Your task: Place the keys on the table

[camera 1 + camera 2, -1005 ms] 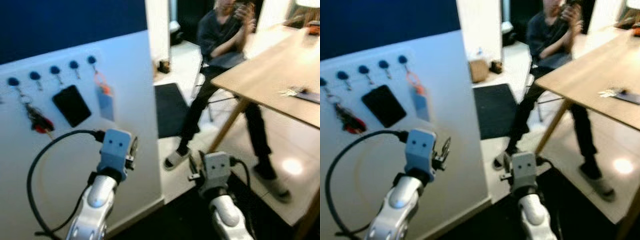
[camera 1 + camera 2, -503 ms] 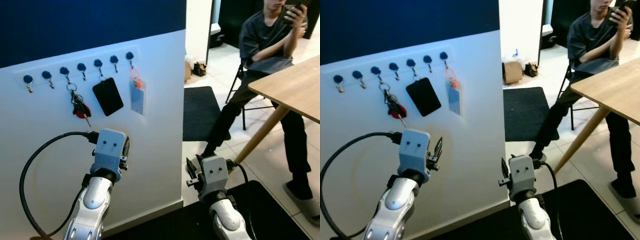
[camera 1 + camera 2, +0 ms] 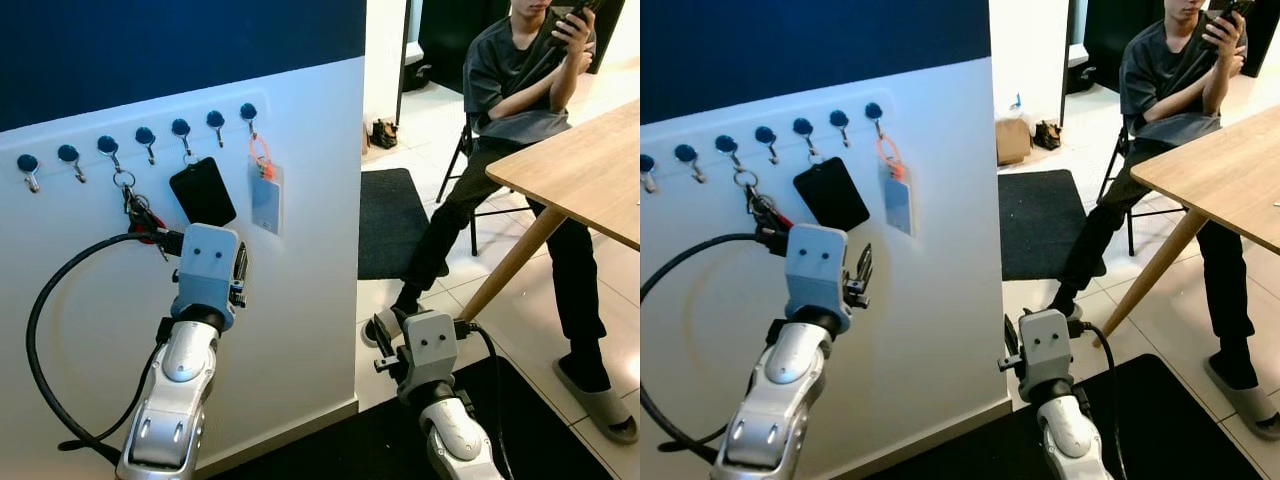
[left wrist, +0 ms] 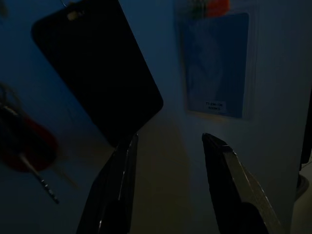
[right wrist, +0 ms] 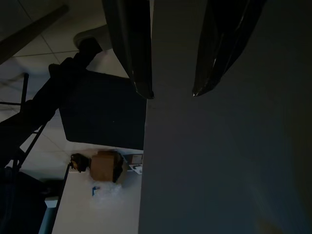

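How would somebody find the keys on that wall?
On the white wall runs a row of blue hooks. The bunch of keys with a red fob hangs from the fourth hook, left of the black rectangular tag. Only it has metal rings and red.

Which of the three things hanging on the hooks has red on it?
The keys, hanging furthest to the robot's left. They have a red fob; beside them hang a plain black tag and a blue card on an orange loop.
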`<state>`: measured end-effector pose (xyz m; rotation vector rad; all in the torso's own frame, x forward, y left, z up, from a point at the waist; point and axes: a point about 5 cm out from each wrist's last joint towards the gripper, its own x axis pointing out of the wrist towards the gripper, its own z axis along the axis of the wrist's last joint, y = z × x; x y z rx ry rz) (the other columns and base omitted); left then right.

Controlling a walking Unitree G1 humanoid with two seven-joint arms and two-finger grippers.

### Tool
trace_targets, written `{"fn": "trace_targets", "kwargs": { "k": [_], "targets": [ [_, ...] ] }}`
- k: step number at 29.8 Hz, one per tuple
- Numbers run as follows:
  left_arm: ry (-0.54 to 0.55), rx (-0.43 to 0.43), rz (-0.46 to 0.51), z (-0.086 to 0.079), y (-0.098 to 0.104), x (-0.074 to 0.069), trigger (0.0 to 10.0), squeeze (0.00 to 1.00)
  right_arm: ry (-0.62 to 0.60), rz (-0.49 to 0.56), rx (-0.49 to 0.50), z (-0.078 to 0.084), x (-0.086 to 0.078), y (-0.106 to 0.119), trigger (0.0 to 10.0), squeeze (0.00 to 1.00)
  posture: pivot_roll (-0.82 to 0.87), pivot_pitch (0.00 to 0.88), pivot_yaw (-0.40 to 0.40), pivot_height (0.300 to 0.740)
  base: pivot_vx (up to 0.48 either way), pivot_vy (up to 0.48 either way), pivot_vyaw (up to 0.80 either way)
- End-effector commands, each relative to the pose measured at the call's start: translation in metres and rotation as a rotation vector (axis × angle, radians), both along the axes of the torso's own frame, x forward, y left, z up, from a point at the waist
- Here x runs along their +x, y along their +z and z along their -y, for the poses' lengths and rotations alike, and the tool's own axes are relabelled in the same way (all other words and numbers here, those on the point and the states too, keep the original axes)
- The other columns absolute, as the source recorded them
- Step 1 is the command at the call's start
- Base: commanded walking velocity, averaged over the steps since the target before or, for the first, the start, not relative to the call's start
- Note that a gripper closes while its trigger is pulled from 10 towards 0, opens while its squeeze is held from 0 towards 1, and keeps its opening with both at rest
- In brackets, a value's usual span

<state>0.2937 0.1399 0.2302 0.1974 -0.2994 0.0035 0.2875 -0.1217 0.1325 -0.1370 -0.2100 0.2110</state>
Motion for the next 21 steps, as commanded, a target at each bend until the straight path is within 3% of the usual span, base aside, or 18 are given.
{"fn": "trace_targets", "kwargs": {
  "k": [1, 11, 21],
  "targets": [
    [0.020, 0.030, -0.046, -0.006, -0.010, -0.001, 10.0, 0.00, -0.002, -0.017, 0.003, -0.001, -0.001, -0.003, 10.0, 0.00, 0.07, 0.184, 0.105, 0.740, 0.000, 0.000, 0.00],
    [-0.020, 0.022, -0.079, 0.001, -0.022, -0.012, 10.0, 0.00, 0.003, -0.018, -0.009, -0.001, -0.002, -0.004, 10.0, 0.00, 0.07, 0.186, 0.101, 0.740, 0.000, 0.000, 0.00],
    [-0.010, 0.010, -0.090, 0.002, -0.024, -0.011, 10.0, 0.00, 0.009, -0.015, -0.012, -0.002, -0.001, -0.003, 10.0, 0.00, 0.07, 0.184, 0.097, 0.740, 0.000, 0.000, 0.00]
  ]
}}
